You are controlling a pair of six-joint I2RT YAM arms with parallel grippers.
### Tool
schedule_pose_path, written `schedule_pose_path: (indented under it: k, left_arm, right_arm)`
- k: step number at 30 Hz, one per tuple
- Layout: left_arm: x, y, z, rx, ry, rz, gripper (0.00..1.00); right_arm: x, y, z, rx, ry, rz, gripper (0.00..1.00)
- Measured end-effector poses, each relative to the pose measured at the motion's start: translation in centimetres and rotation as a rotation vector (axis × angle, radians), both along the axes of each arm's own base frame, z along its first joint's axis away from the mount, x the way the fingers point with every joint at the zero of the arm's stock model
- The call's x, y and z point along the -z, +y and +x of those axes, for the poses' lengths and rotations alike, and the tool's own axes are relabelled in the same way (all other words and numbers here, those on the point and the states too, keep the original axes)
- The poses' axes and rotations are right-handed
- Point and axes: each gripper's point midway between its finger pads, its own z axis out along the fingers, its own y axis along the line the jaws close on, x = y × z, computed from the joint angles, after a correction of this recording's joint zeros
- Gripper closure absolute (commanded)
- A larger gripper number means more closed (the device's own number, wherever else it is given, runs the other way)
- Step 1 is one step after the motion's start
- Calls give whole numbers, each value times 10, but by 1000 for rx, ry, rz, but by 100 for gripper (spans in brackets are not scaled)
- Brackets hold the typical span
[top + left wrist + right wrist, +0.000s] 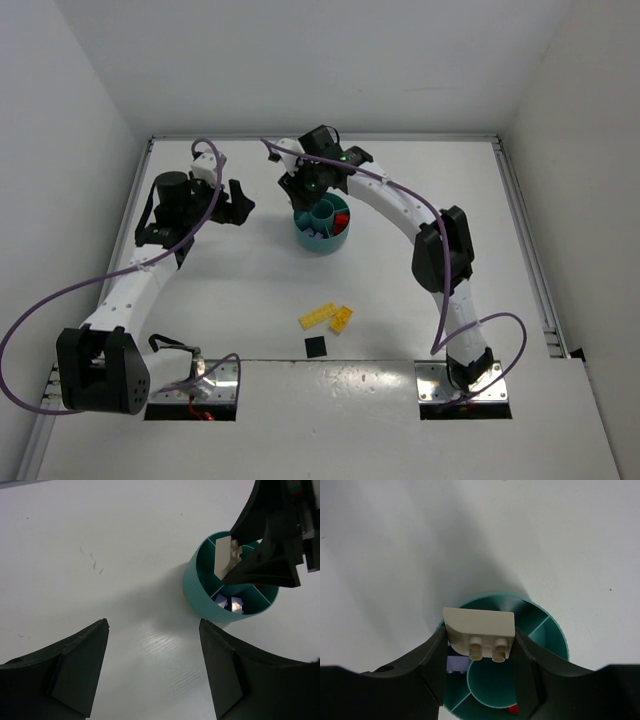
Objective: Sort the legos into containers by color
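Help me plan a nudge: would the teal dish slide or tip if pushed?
It would probably slide, not tip: the dish is wider than tall on a smooth table. Its thin walls and few bricks suggest it is light, so push gently.

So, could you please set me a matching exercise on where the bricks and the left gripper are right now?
1. off-white brick
2. yellow bricks
3. purple bricks
4. left gripper

A. open, holding nothing
B. in a compartment of the dish
C. held in the right gripper
D. loose on the table

Pairs: 1-C, 2-D, 3-B, 4-A.
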Motion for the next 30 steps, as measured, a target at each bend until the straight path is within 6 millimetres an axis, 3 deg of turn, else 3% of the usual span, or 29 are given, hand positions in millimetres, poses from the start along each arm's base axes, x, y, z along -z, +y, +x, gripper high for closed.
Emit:
schedule_pose_path:
  k: [7, 17, 25, 30]
  left_arm:
    - [0, -1, 1, 2, -1, -3, 21]
    - [8, -2, 0, 8, 15, -5, 21]
    - [12, -2, -2, 11, 24, -6, 20]
    - [12, -2, -2, 12, 24, -6, 20]
  right_arm:
    - [21, 4, 4, -11, 25, -25, 85]
    - [22, 1, 14, -12, -12, -60, 70]
    - [38, -4, 21, -2, -16, -116, 65]
    - [44, -7, 21, -3, -13, -136, 53]
